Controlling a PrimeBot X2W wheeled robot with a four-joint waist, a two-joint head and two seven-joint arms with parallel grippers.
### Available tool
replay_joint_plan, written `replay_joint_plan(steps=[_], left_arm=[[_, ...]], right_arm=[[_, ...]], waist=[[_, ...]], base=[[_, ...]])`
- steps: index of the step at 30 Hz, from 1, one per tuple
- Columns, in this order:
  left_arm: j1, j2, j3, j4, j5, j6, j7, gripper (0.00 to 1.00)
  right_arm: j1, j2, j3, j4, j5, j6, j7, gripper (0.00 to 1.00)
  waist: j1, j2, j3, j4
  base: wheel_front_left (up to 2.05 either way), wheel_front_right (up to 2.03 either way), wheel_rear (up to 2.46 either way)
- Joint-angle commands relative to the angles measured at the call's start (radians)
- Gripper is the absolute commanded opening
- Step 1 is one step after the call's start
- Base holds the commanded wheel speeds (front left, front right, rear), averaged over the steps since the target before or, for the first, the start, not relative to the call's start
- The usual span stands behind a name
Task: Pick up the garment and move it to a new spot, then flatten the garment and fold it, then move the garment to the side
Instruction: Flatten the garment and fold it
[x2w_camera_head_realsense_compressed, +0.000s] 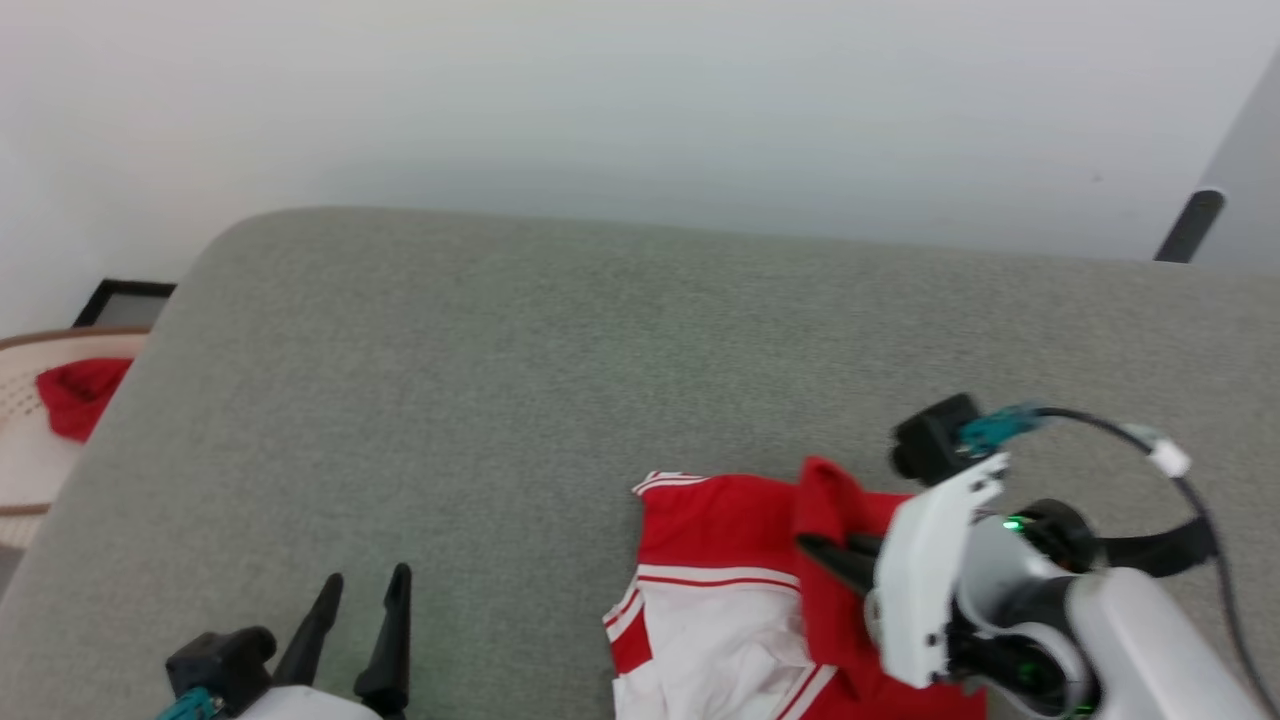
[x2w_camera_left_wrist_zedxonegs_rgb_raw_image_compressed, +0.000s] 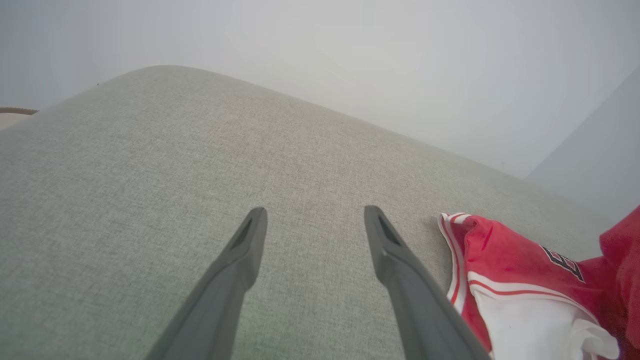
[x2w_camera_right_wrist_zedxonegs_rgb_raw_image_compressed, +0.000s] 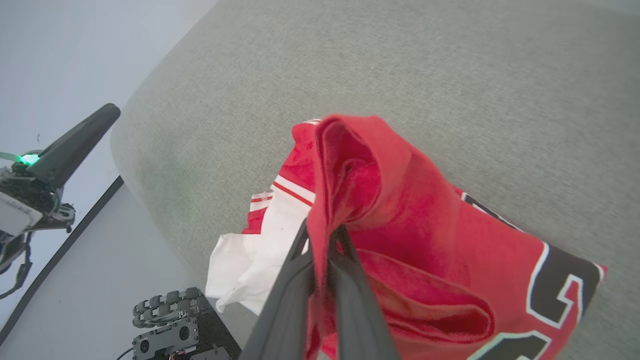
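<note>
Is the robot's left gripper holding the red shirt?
No, the left gripper stands open over the grey cushion, and the red shirt lies off to its side.

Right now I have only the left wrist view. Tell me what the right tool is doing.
Observer: The right tool is shut on a raised red fold of the shirt.
Operator: Say how the rest of the shirt lies.
Observer: It is bunched on the cushion, and its white part reaches the cushion's near edge.
Operator: Check past the cushion's left end.
Observer: A pale basket stands there with a red cloth in it.
</note>
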Motion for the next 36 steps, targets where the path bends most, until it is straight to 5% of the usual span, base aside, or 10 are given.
replay_joint_plan(steps=[1,18,19,21,23,36], left_arm=[[-0.01,-0.004,-0.001,0.002,0.005,-0.004,-0.001,1.0],[-0.081,-0.052,-0.041,0.061,0.015,-0.023,-0.005,1.0],[-0.083,-0.053,-0.04,0.063,0.014,-0.023,-0.006,1.0],[-0.084,-0.054,-0.038,0.067,0.012,-0.024,-0.005,1.0],[-0.082,-0.052,-0.035,0.072,0.01,-0.025,-0.007,1.0],[-0.052,-0.026,-0.003,0.057,0.013,-0.015,-0.012,1.0]], right_arm=[[-0.011,0.007,0.012,0.009,-0.003,-0.001,-0.009,0.0],[-0.157,0.099,0.191,0.308,-0.02,-0.001,-0.166,0.0],[-0.165,0.097,0.2,0.319,-0.02,-0.001,-0.174,0.29],[-0.174,0.097,0.215,0.33,-0.002,-0.001,-0.187,0.69],[-0.184,0.086,0.231,0.332,0.007,-0.001,-0.194,1.0],[-0.175,-0.036,0.226,0.195,0.04,-0.001,-0.273,1.0]], waist=[[0.0,0.0,0.006,0.018],[0.0,0.0,0.041,0.078],[0.0,0.0,0.042,0.078],[0.0,0.0,0.042,0.076],[0.0,0.0,0.041,0.072],[0.0,0.0,0.028,-0.007]], base=[[0.0,0.0,0.0],[0.0,0.0,0.0],[0.0,0.0,0.0],[0.0,0.0,0.0],[0.0,0.0,0.0],[0.0,0.0,0.0]])
